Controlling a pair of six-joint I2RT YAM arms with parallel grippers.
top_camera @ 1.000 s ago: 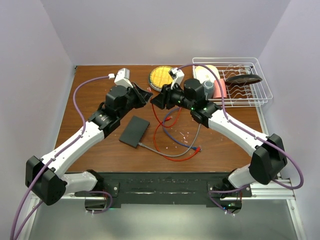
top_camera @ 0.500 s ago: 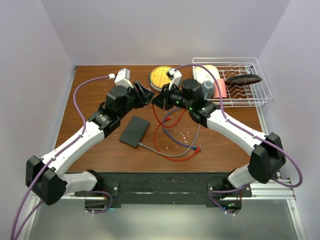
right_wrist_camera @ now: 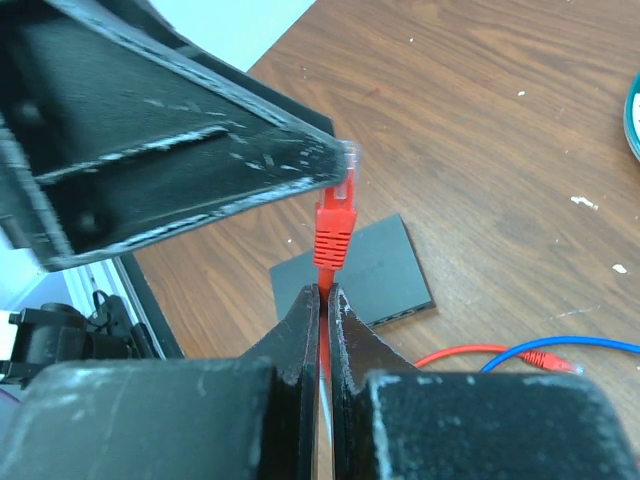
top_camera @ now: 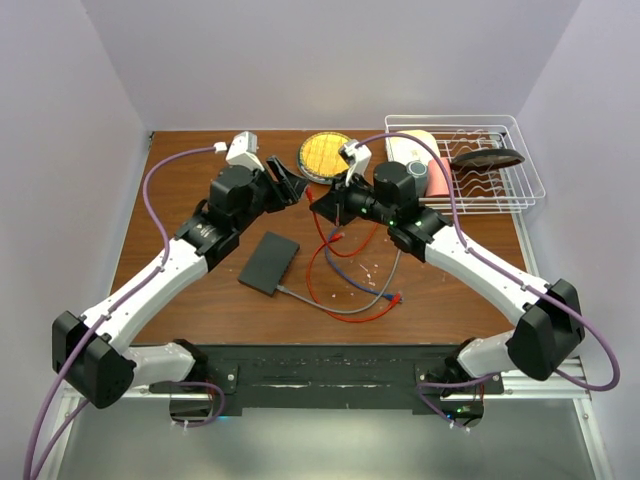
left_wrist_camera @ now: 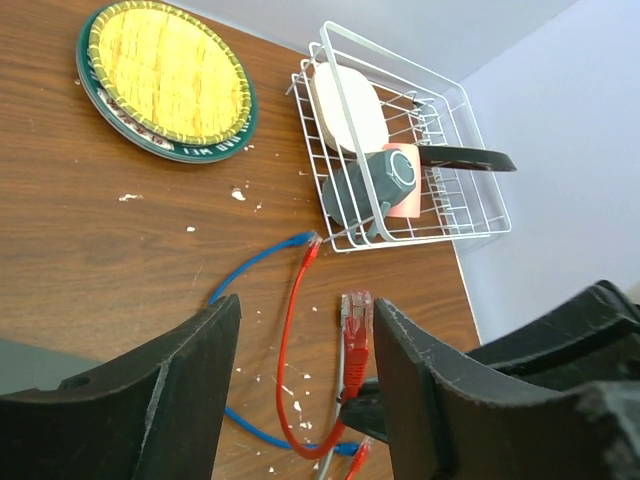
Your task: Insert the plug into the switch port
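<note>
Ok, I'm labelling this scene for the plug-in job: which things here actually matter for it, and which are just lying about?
For the job: red plug, pinched at its boot by the right gripper; switch; open left gripper close to the plug.

Lying about: round yellow dish; wire rack with white plate and grey cup; blue cable.

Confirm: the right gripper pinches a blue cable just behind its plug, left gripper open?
The pinched cable is red, not blue; the right wrist view shows the right gripper shut on it behind the plug. The left gripper is open.
</note>
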